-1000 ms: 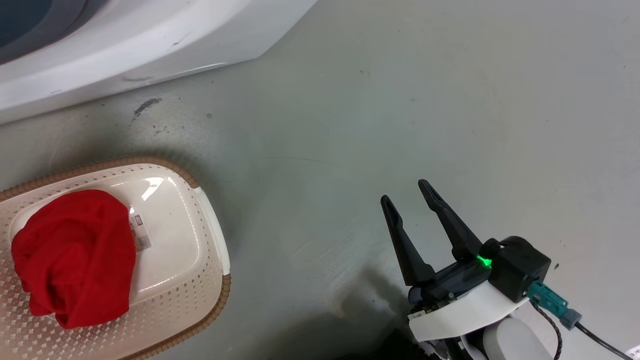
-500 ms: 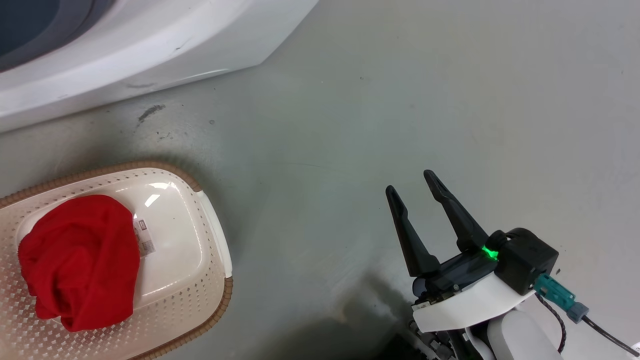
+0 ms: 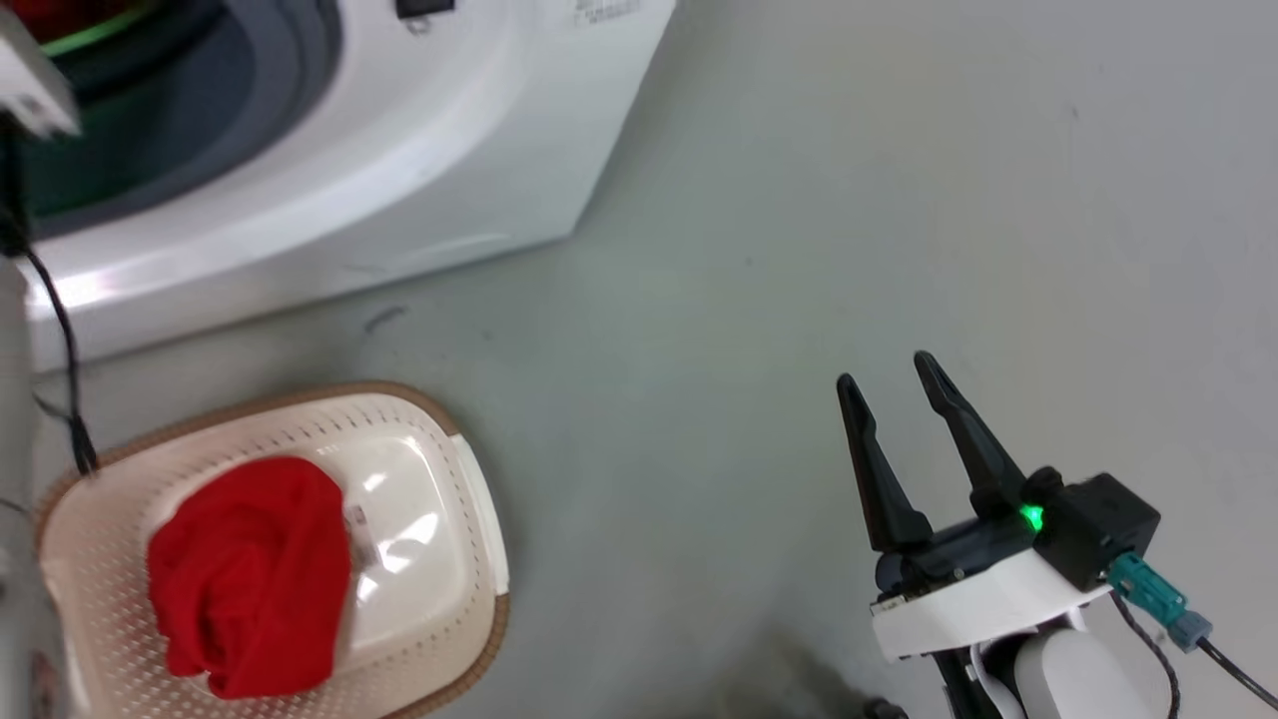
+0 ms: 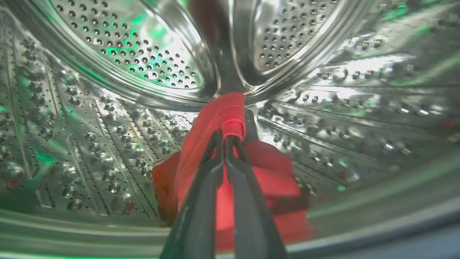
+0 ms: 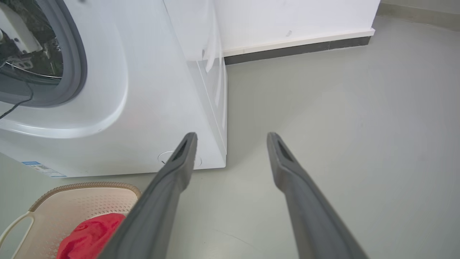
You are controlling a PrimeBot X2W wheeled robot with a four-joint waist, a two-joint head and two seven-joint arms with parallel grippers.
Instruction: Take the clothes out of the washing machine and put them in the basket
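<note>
Pinching a raised fold of a soft bright red fabric garment (image 4: 266, 176), the left gripper (image 4: 224, 136) has its 2 long dark fingers pressed so close that almost no gap shows between the tips. The cloth stands up over and past them. The rest of that garment lies crumpled on the lower wall of the perforated steel drum (image 4: 107, 118), just behind the fingers. The drum's dimpled back plate curves above it, with green light reflected on the metal.

In the head view the right gripper (image 3: 886, 371) sits at the lower right above the bare grey floor (image 3: 749, 250). Its 2 fingers are spread in a V and grasp nothing, and a small green light (image 3: 1028, 516) glows at their base. At the lower left the cream-white perforated plastic laundry basket (image 3: 477, 519) with a brown rim stands on the floor, well apart from that gripper. A bunched red garment (image 3: 250, 574) lies inside it, toward its left half. A thin black cable (image 3: 60, 330) hangs down at the basket's far left rim.

Beyond the basket stands the large white front-loading washing machine (image 3: 449, 150), its grey rubber-rimmed porthole (image 3: 260, 110) at the upper left. Farther back, the right wrist view shows a white wall (image 5: 287, 18) with a dark baseboard (image 5: 294, 48).
</note>
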